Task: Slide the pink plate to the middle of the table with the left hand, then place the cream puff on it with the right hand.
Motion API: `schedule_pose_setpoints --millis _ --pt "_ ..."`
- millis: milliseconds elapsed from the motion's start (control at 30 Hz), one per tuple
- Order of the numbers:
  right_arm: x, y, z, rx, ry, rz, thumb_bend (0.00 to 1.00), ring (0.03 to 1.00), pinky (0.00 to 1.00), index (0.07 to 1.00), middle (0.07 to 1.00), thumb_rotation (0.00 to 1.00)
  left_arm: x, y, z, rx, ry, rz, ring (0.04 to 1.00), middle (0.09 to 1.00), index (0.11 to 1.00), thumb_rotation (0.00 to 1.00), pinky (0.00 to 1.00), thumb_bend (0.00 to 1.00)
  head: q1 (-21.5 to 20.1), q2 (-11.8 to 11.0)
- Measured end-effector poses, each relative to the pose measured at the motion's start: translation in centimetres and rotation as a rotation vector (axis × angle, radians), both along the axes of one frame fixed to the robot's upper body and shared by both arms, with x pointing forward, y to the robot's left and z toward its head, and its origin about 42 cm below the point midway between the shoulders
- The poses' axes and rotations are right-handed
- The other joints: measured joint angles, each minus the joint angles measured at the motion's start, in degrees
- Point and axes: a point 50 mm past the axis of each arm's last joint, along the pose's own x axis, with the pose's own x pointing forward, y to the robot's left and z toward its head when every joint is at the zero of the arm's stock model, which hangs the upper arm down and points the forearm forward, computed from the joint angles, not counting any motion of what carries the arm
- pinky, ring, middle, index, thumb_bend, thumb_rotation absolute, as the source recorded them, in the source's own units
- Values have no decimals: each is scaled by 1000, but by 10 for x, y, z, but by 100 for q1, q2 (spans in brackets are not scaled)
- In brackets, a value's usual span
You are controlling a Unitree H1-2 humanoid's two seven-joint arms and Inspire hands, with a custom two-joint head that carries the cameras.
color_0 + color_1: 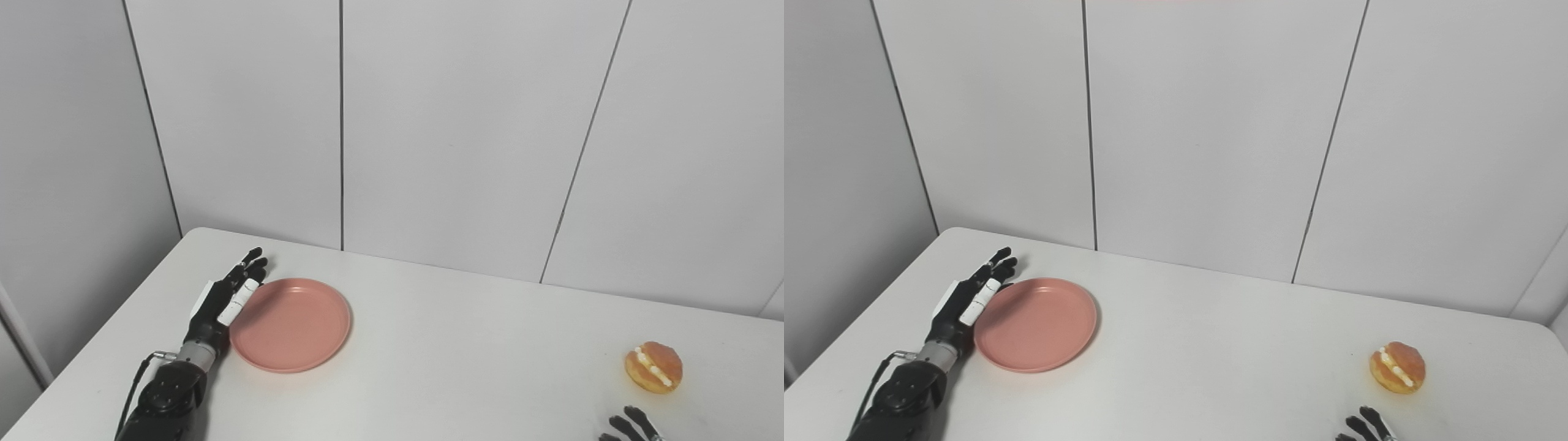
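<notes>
The pink plate (291, 323) lies flat on the left part of the white table (465, 355). My left hand (228, 300) is open, fingers stretched out, its edge against the plate's left rim. It also shows in the right eye view (968, 300). The cream puff (653, 366), golden with a cream seam, sits on the table at the right. Only the fingertips of my right hand (631, 425) show at the bottom edge, just in front of the cream puff and apart from it; the fingers look spread.
White wall panels (459, 122) stand close behind the table's far edge. The table's left edge runs near my left forearm (165, 398).
</notes>
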Motion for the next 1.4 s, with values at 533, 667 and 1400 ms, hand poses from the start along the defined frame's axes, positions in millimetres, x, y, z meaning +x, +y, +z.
schedule_pose_setpoints --millis 533,667,1400 --pt "-3 2 0 4 3 -3 771 774 729 875 842 1000 7 -22 -1 18 0 -51 908 913 892 807 841 960 -44 26" --pt "-4 2 -1 5 4 -3 759 778 736 879 845 1000 9 -29 -2 15 1 -69 908 913 886 804 829 992 -61 44" --pt "-5 6 -1 11 11 -6 766 776 733 874 843 1000 12 -67 -5 37 -7 -163 901 904 882 814 806 1000 -105 79"
